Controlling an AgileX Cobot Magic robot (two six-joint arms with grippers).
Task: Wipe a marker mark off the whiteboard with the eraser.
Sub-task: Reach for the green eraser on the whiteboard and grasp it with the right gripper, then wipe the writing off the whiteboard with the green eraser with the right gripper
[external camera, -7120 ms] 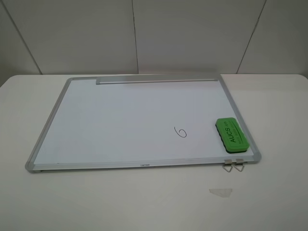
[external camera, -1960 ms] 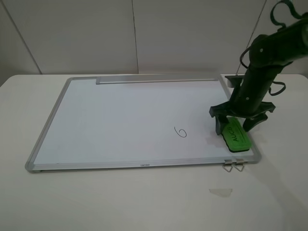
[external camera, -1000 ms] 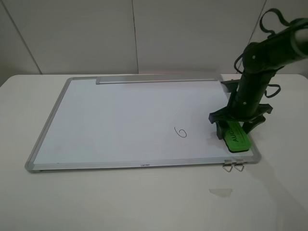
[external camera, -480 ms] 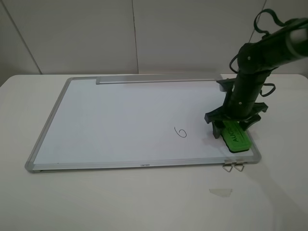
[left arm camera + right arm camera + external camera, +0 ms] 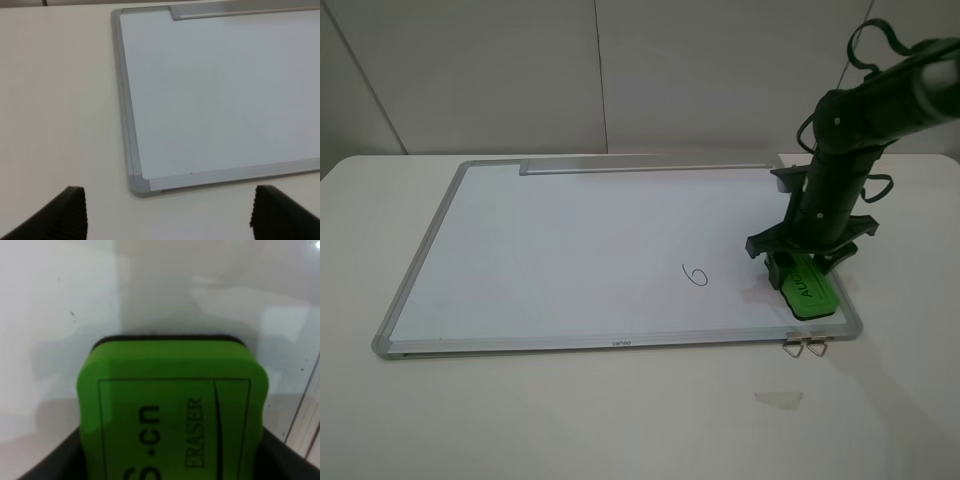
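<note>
The whiteboard (image 5: 570,240) lies flat on the table, its near-left corner (image 5: 140,184) showing in the left wrist view. The marker mark (image 5: 696,274), a small black "6", sits right of the board's middle. At the board's near-right corner lies the green eraser (image 5: 809,290). My right gripper (image 5: 804,272) stands down over it, a finger pressed to each long side. The right wrist view shows the eraser (image 5: 172,405) filling the gap between dark fingers (image 5: 60,460). My left gripper (image 5: 167,215) is open above the bare table, out of the exterior view.
A grey tray strip (image 5: 645,166) runs along the board's far edge. Two metal clips (image 5: 806,346) stick out from the near frame just below the eraser. A small pale scrap (image 5: 778,399) lies on the white table in front of the board.
My right arm came in from the right, dropped over the eraser and drew its fingers in against its sides. Gripper and eraser have shifted slightly left.
</note>
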